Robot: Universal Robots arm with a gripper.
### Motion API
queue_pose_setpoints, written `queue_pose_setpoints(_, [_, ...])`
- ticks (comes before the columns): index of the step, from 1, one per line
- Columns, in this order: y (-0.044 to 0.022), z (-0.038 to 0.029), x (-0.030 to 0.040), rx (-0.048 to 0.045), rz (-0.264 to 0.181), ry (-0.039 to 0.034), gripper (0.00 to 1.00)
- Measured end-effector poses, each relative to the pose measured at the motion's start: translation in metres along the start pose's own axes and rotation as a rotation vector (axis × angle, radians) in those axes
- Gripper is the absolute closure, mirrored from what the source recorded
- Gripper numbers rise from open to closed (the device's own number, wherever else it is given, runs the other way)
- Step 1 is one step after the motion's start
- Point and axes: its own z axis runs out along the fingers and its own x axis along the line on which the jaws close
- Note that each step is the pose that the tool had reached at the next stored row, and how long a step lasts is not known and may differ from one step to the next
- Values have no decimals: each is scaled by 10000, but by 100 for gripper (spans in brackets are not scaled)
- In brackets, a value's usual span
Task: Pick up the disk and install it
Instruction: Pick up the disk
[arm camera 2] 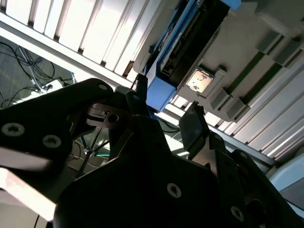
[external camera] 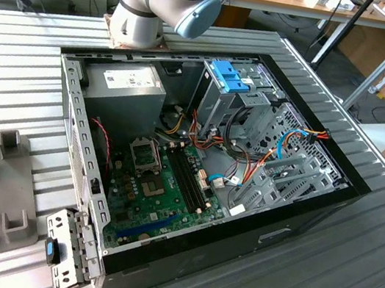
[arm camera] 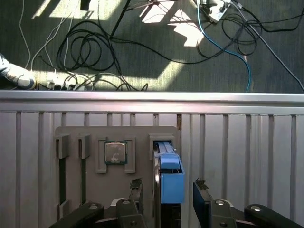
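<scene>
The disk stands on edge in a slot of a grey holder plate, black with a bright blue end tab facing the camera. In the second wrist view the disk runs away from me, its blue tab nearest. My gripper is open and straddles the disk's near end. One dark finger stands on one side and the other finger on the opposite side, each with a small gap to the disk. In the second wrist view the gripper sits just below the blue tab.
A square processor chip lies in a pocket of the holder beside the disk. The open computer case sits on the ribbed metal table, with a tall grey drive cage and blue latch inside. Cables lie on the floor beyond the table's edge.
</scene>
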Motion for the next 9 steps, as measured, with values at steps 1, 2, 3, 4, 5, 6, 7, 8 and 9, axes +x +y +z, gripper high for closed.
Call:
queue_pose_setpoints(1, [-1, 36, 0, 1, -34, 1, 46])
queue_pose_setpoints(2, [-1, 53, 0, 0, -49, 1, 46])
queue_pose_setpoints(3, [-1, 70, 0, 0, -64, 2, 46])
queue_pose_setpoints(4, [-1, 92, 0, 1, -85, 2, 46])
queue_pose_setpoints(5, [-2, 113, -1, 2, -105, 2, 46])
queue_pose_setpoints(6, [-2, 126, -1, 2, -118, 2, 46])
queue_pose_setpoints(7, [-2, 139, -1, 2, -132, 3, 46])
queue_pose_setpoints(8, [-3, 161, -1, 2, -154, 3, 46])
queue_pose_setpoints(9, [-3, 172, -1, 3, -166, 3, 46])
